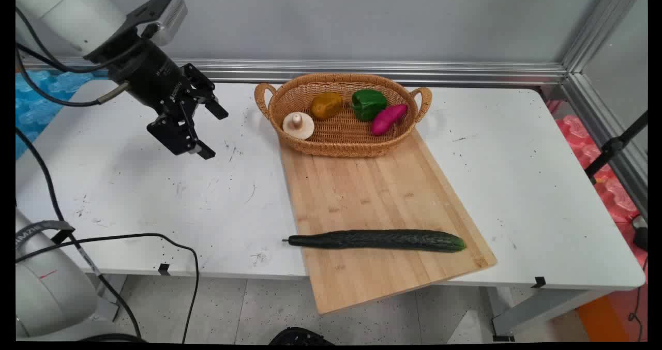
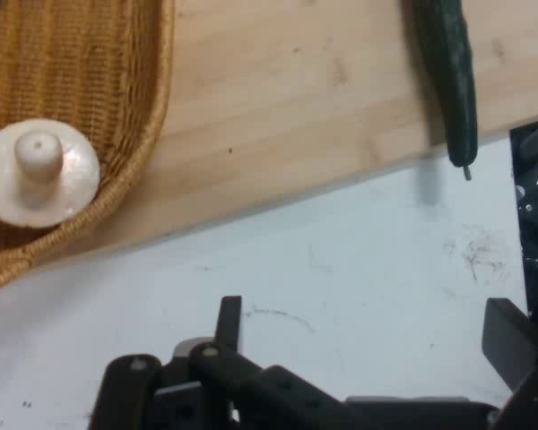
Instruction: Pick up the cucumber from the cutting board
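The pincer [image 1: 211, 133] is hanging wide open and empty at upper left, above the desk [image 1: 155, 195], left of the basket [image 1: 343, 144].

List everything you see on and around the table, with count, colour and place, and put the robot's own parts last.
basket: one, tan wicker, far end of the board
mushroom: one, cream, basket's left side
potato: one, yellow-brown, in the basket, right of the mushroom
pepper: one, green, basket's middle
sweet potato: one, magenta, basket's right side
board: one, light wood, mid-table, near corner overhanging the edge
cucumber: one, dark green, across the board's near end
table: one, white, scuffed
cables: black, left, trailing over the near edge
pincer: one, black, open, above bare table left of the basket
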Motion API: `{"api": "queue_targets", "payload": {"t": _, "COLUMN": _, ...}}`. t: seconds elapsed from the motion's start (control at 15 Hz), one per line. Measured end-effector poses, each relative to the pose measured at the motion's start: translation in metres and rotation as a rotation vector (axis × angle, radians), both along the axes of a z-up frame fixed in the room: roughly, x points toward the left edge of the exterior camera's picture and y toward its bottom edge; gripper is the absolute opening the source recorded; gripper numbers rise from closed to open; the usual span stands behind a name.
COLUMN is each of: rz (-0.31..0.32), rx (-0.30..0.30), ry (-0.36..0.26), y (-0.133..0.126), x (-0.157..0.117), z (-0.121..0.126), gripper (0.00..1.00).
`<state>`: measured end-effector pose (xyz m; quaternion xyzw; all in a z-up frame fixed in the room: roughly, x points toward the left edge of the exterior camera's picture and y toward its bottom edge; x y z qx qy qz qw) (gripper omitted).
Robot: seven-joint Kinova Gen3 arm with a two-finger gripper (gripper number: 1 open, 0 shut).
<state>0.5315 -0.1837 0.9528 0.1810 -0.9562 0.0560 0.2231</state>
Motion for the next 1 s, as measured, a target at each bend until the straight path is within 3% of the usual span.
{"api": "queue_targets", "payload": {"t": 0.53, "rz": -0.025, "rx": -0.004, "ry": 0.043, "y": -0.003, "x": -0.031, "z": -0.003, "gripper": 1.00}}
{"api": "queue_targets", "payload": {"t": 1.0, "rz": -0.029, "rx": -0.008, "ry": 0.056, "y": -0.023, "x": -0.111, "z": -0.031, "gripper": 1.00}}
